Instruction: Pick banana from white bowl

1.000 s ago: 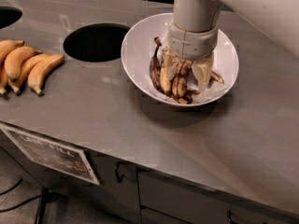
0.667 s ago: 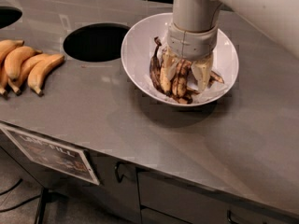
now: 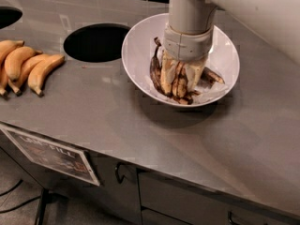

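Claw (image 3: 182,81) down inside white bowl (image 3: 136,48) on desk (image 3: 117,121), over blackened banana (image 3: 154,71) lying in bowl bottom; partly open, closing. Step: grasping, likely. Next: confirm hold, lift straight up past rim

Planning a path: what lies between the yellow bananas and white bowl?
A round dark hole in the counter, camera view; the gripper is down inside the white bowl.
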Controlling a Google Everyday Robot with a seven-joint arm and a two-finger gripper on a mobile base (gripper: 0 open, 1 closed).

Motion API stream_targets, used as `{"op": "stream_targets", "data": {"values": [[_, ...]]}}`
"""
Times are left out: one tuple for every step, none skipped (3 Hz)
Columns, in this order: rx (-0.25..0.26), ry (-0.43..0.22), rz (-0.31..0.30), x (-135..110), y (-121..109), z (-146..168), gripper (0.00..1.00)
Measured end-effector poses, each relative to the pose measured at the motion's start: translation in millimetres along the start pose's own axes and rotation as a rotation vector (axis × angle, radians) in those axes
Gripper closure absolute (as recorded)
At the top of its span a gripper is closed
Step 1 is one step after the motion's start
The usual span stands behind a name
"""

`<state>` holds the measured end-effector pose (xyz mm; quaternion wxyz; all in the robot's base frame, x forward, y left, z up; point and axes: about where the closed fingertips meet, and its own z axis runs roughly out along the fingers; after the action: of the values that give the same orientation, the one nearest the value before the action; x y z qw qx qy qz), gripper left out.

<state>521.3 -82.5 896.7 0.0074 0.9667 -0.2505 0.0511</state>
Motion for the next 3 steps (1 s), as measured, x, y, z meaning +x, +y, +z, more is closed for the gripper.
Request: {"op": "stream_targets", "data": {"values": [[-0.004,-0.011,-0.011,-1.1,-3.6,2.9,0.74],[-0.005,-0.018,-0.011,-0.7,-5.1,1.7,0.86],[-0.004,-0.017,-0.011,-0.7,-5.2,1.7,1.00]]}}
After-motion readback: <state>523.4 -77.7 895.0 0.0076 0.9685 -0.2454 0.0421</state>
